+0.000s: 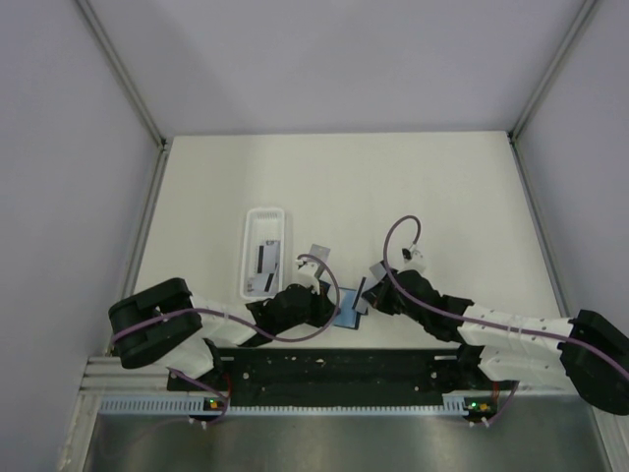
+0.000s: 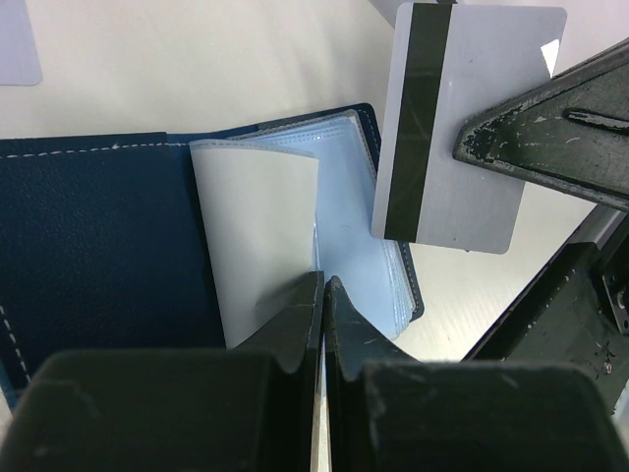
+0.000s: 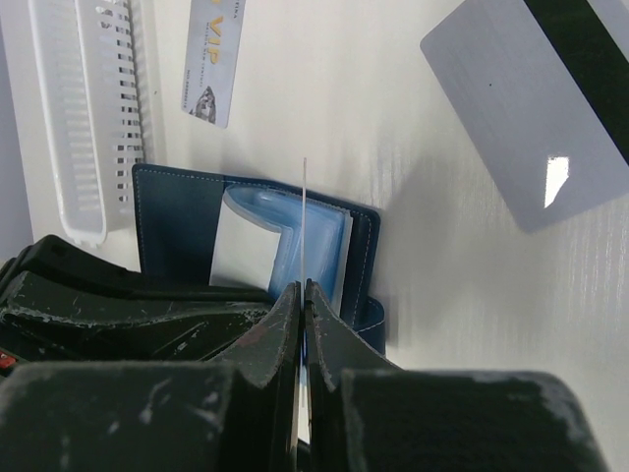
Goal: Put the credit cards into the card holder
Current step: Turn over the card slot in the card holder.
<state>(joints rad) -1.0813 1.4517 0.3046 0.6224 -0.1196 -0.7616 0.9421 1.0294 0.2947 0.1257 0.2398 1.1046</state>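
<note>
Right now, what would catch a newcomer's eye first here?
The card holder lies open between the arms, one pale leaf pinched up by the left gripper. The right gripper holds a grey credit card edge-on; another card lies loose nearby.

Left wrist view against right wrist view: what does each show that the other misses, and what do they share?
Left wrist only: the striped face of the held card, and the left fingers pinching a lifted sleeve of the card holder. Right wrist only: the white tray, the print on one loose card, the stripe on a second loose card; the held card shows just as an edge between the right fingers. Both: the open blue card holder with pale sleeves.
</note>
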